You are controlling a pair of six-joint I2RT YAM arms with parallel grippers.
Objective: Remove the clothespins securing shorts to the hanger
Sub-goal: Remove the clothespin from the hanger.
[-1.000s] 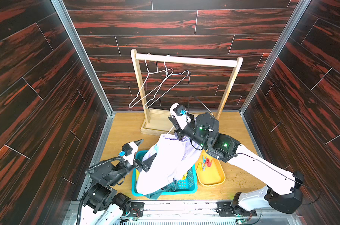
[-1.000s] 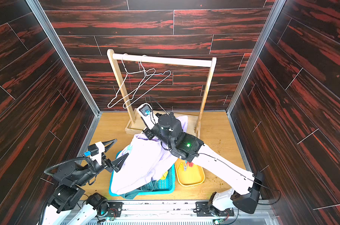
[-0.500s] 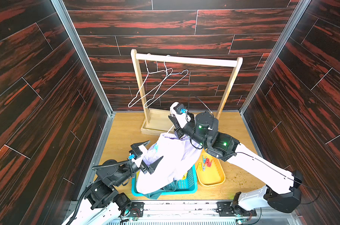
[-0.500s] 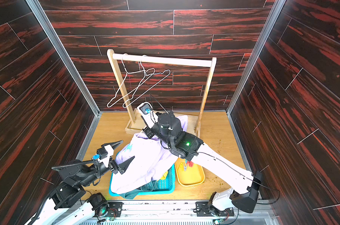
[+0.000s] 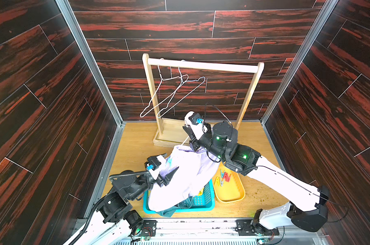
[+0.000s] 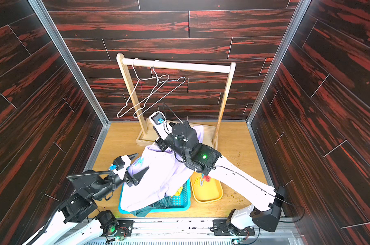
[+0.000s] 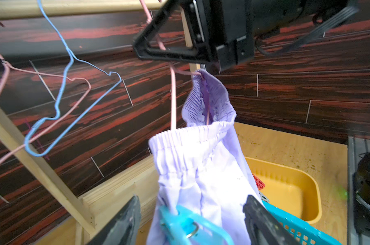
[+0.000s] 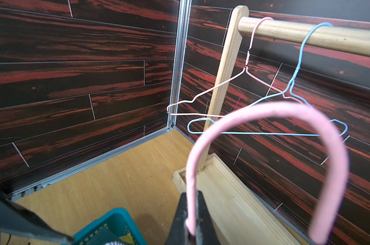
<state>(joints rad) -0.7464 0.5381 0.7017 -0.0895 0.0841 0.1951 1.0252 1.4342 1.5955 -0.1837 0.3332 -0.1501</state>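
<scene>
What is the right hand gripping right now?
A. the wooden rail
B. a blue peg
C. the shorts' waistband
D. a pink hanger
D: in the right wrist view the right hand is shut on the wire of the pink hanger, just below its hook.

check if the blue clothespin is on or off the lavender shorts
On: the blue clothespin is clipped onto the lavender shorts, sitting between the left hand's open jaws.
</scene>
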